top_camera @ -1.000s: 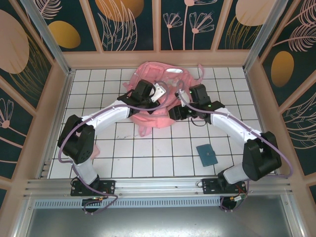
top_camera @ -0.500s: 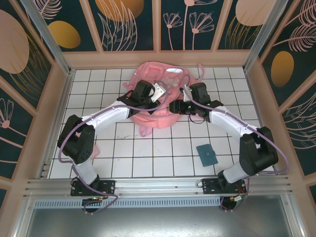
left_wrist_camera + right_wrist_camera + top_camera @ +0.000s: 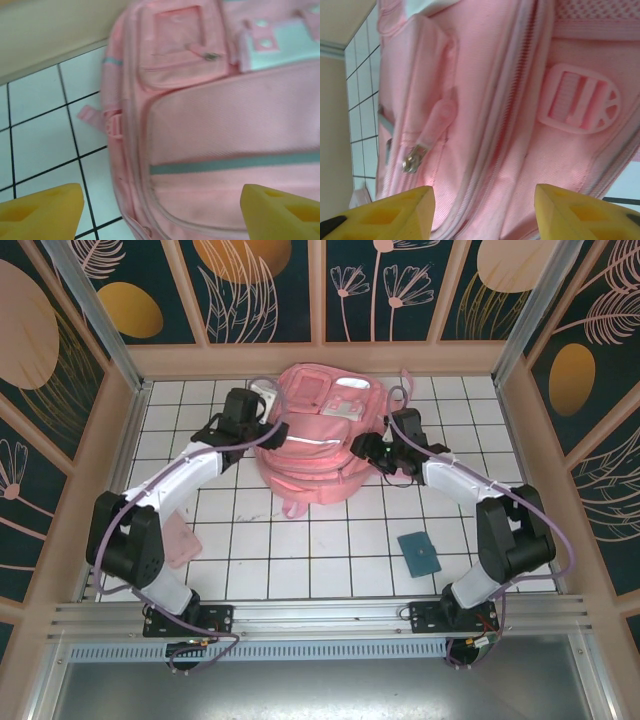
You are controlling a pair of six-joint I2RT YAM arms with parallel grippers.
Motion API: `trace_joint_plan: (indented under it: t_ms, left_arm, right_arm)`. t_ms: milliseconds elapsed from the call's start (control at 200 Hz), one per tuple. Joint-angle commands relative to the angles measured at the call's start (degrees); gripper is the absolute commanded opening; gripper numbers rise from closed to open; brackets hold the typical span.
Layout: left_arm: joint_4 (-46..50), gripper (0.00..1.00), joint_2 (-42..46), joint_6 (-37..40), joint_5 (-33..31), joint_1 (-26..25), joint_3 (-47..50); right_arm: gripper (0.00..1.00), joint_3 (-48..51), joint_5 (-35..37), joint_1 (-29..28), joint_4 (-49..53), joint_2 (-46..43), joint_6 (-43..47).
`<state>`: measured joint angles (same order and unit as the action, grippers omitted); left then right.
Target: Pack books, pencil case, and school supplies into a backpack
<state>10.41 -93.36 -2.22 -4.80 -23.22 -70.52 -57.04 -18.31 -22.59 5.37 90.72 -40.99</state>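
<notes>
On the white tiled table (image 3: 300, 550), the backpack (image 3: 310, 455) lies between both claws.
Our left claw (image 3: 160, 210) and right claw (image 3: 482, 210) stand open, empty; the right is nearer.

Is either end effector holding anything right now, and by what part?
Nothing is held. The left end effector and the right end effector both stand open at the backpack, with no fabric pinched.

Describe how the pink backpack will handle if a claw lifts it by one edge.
The backpack would probably sag and fold, since its fabric lies slumped and creased. Its loose strap may dangle and snag. Its textured weave likely grips rather than slips.
</notes>
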Motion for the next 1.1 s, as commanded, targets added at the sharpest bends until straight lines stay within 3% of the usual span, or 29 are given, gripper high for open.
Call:
trace_joint_plan:
  t_ms: [0, 145, 265, 380, 515, 751, 981, 1096]
  left_arm:
    - [2.8, 0.78, -8.9, -14.8, 2.4, 2.5, -5.4]
    - [5.3, 0.71, -18.9, -20.6, 7.2, 4.6, -13.6]
    - [7.3, 0.64, -24.6, -22.1, 7.2, 5.2, -19.7]
    - [8.1, 0.48, -27.7, -22.0, 9.7, 5.3, -21.7]
    - [7.2, 0.23, -27.0, -20.7, 14.3, 5.3, -17.3]
    - [0.6, 0.01, -16.9, -21.3, 20.0, 5.3, 0.3]
    - [-6.2, 0.00, -2.9, -27.7, 22.3, 4.9, 17.9]
    - [-6.0, 0.20, 3.0, -30.2, 20.2, 4.4, 22.5]
  right_arm:
    - [0.56, 0.6, 1.6, 0.0, -1.0, 1.4, -3.4]
    - [0.57, 1.2, 2.0, 0.4, -0.2, 1.7, -3.2]
    - [0.57, 1.6, 0.5, 1.0, 0.2, 2.9, -2.3]
    - [0.56, 1.7, -0.1, 1.5, -0.4, 4.3, -1.8]
    - [0.54, 0.4, -0.3, 1.9, -0.8, 6.9, -0.6]
    - [0.51, -5.5, -2.6, 1.9, -1.5, 13.5, 3.2]
    - [0.49, -15.4, -5.5, 1.0, 0.3, 21.4, 10.0]
    - [0.50, -20.8, -5.6, 0.8, 1.7, 24.7, 13.5]
